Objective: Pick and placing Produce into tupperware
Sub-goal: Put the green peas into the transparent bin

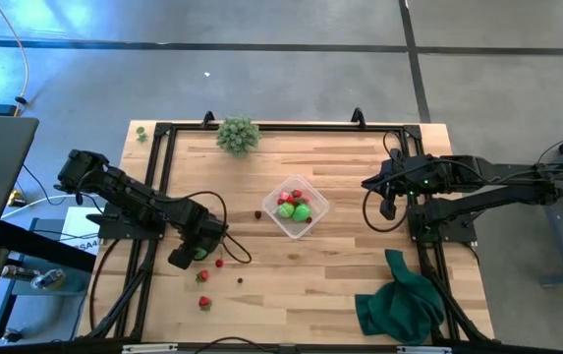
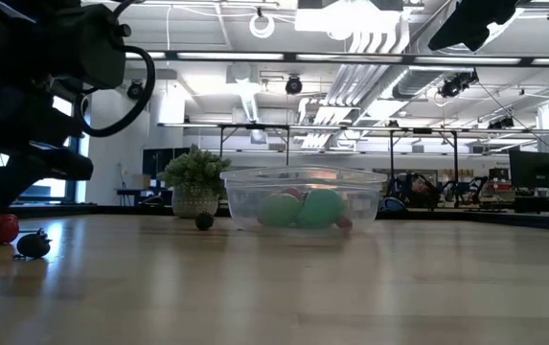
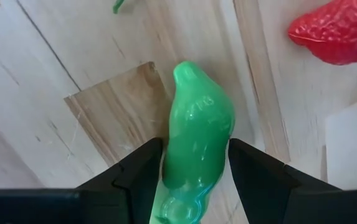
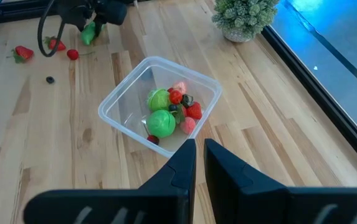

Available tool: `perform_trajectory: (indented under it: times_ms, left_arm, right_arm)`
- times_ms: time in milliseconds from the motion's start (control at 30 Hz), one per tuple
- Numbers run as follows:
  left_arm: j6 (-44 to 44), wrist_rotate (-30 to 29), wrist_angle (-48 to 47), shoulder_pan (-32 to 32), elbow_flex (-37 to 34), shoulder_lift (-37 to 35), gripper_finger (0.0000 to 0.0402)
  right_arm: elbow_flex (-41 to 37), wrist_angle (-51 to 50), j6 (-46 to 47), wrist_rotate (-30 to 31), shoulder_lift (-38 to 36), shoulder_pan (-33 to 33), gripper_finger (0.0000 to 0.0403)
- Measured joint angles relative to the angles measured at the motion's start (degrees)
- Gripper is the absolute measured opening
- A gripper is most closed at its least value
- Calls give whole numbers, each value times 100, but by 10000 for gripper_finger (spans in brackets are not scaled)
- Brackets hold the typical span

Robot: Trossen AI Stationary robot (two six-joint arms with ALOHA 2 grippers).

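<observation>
The clear tupperware stands mid-table and holds two green round pieces and several red ones. Loose produce lies at the near left: red berries, a small dark piece and another dark one beside the tupperware. My left gripper points down over a green oblong piece and is shut on it. A red strawberry lies close by. My right gripper hangs shut above the table's right side, near the tupperware, holding nothing. My left gripper pinches the green oblong piece by its two long sides between its two fingers, toward one end of the piece. The fingers come from above, pointing down, and lie across it. The piece lies flat on the wooden table.
A pale green bushy clump stands at the far edge. A dark green cloth lies bunched at the near right corner. A black frame borders the table. Bare wood lies between the tupperware and the near edge.
</observation>
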Motion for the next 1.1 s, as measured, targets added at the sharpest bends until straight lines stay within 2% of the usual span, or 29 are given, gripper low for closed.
perform_trajectory:
  times_ms: [333,533,733,1100]
  left_arm:
    - [-161,-358,-10,0,7,0,184]
    - [-226,-1233,-33,15,120,17,184]
    - [-258,-1713,2,11,240,17,184]
    - [-66,-1641,103,11,240,13,184]
  right_arm:
    - [0,0,0,-2,0,0,25]
    - [0,0,0,0,-2,-2,25]
    - [0,0,0,-1,0,-1,25]
    - [0,0,0,-1,-1,-1,25]
